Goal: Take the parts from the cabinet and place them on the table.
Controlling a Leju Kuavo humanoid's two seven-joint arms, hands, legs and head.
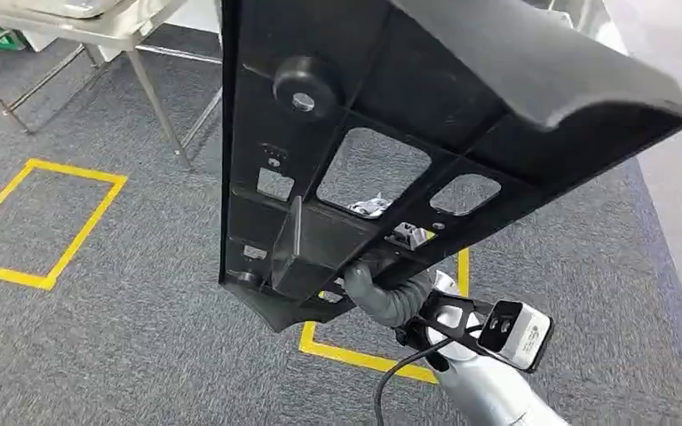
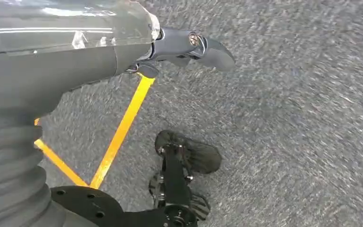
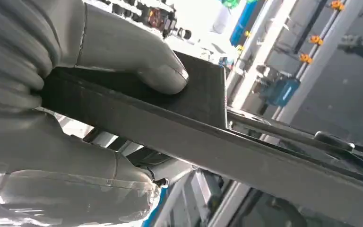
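Note:
A large black plastic part (image 1: 462, 98), ribbed and pierced by several cut-outs, is held up close in front of the head camera, slanting from lower left to upper right. My right hand (image 1: 391, 297) grips its lower edge from beneath. In the right wrist view the thumb (image 3: 123, 52) presses on the flat side of the part (image 3: 246, 151), with the rest of the hand under it. My left hand (image 2: 75, 61) hangs over the grey carpet, its fingers stretched out and nothing in it.
A metal-legged table (image 1: 155, 98) stands at the upper left, partly cut off. Yellow tape squares (image 1: 44, 222) mark the grey carpet, one beneath my right arm (image 1: 355, 355). Shelving frames (image 3: 274, 56) lie behind the held part.

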